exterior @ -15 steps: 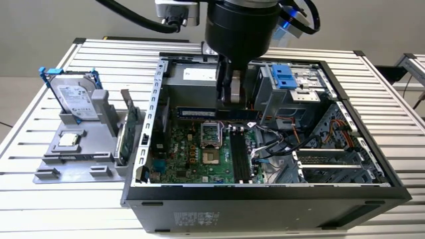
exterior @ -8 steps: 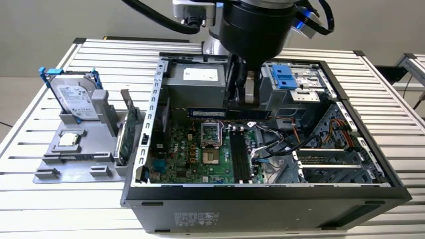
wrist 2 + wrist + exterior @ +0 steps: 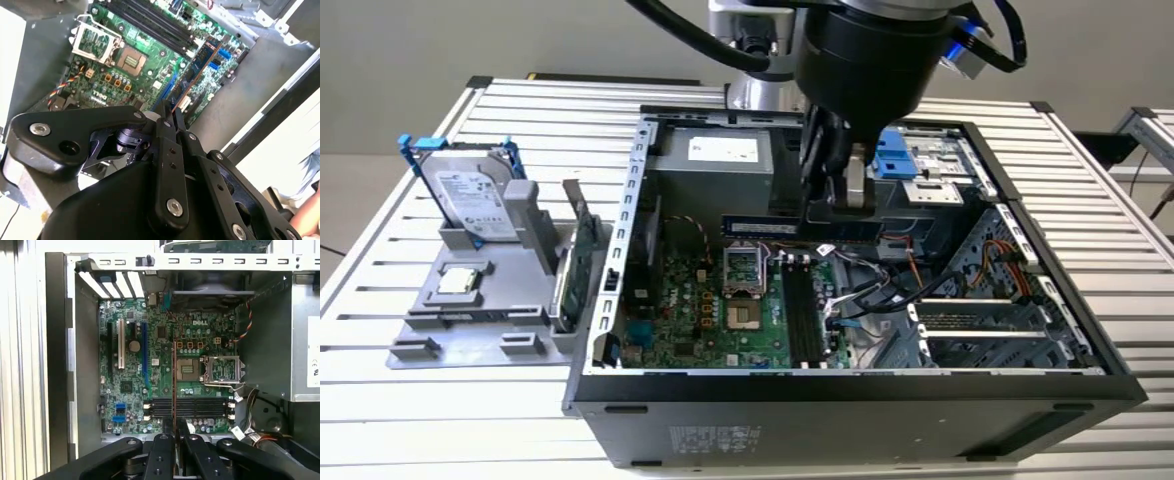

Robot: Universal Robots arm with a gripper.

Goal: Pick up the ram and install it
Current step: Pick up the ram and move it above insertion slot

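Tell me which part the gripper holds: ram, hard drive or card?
The ram, the dark narrow stick in the gripper over the case; hard drive and green card stand on the grey holder.

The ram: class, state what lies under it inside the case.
Under the ram, held in the gripper, lies the green motherboard with its black memory slots. The strip directly beneath the stick is uncovered.

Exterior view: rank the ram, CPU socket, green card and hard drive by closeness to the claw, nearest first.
1. ram, gripped in the claw, above the case.
2. CPU socket, on the motherboard beneath.
3. green card, outside the case, exterior view's left.
4. hard drive, farthest left.
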